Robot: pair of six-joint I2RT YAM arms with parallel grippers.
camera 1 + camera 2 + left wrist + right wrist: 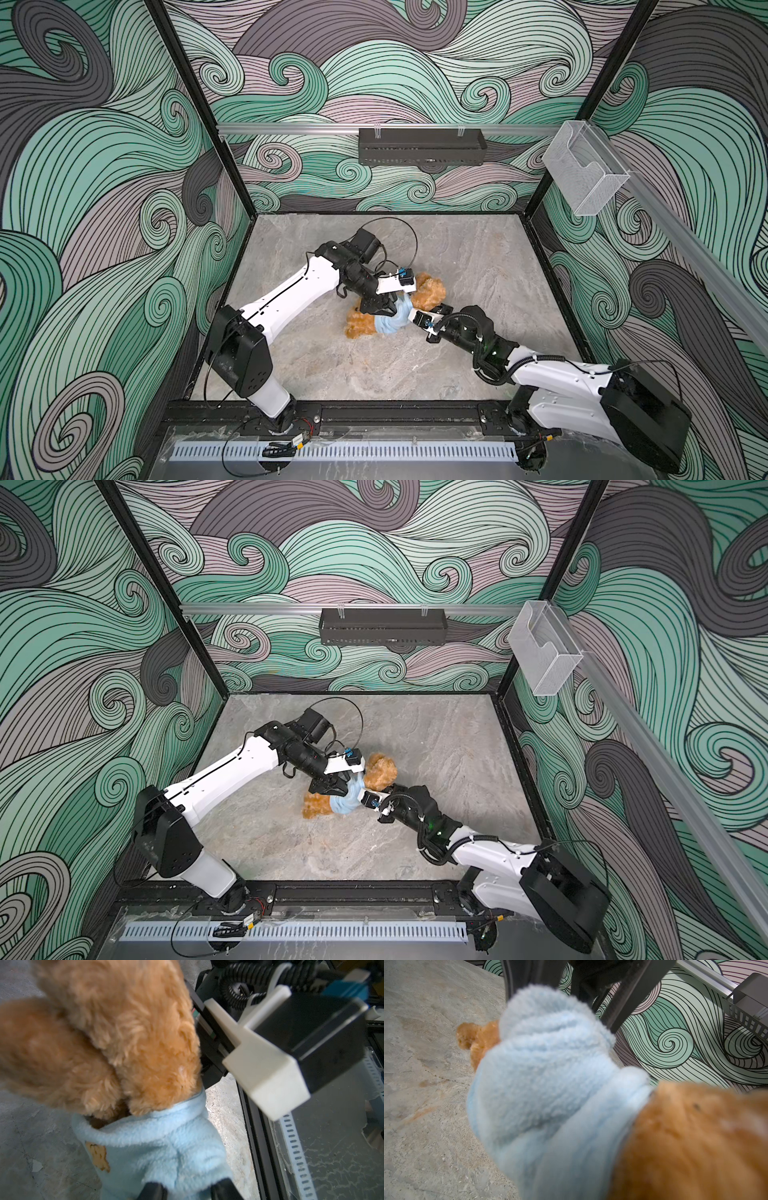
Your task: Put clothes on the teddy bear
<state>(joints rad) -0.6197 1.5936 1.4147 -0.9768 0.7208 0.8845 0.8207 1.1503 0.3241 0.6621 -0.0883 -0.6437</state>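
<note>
The grey stone-look worktop point(478, 270) lies below the raised teddy bear. The left arm point(291, 299) and right arm point(540, 370) reach in from opposite sides until their jaws nearly meet. The teddy bear point(432, 291) is held up on its side between the two sets of jaws, touching both. A light-blue fleece garment point(392, 322) wraps its middle, with fur showing beyond each end. The left jaws stand parted, and their black fingertips point(153, 1190) straddle a fold of the garment. The right jaws press into fleece and fur and are hidden there, so I cannot tell whether they are clenched. A small tan bear patch point(97, 1155) sits on the fleece just ahead of the left jaws.
</note>
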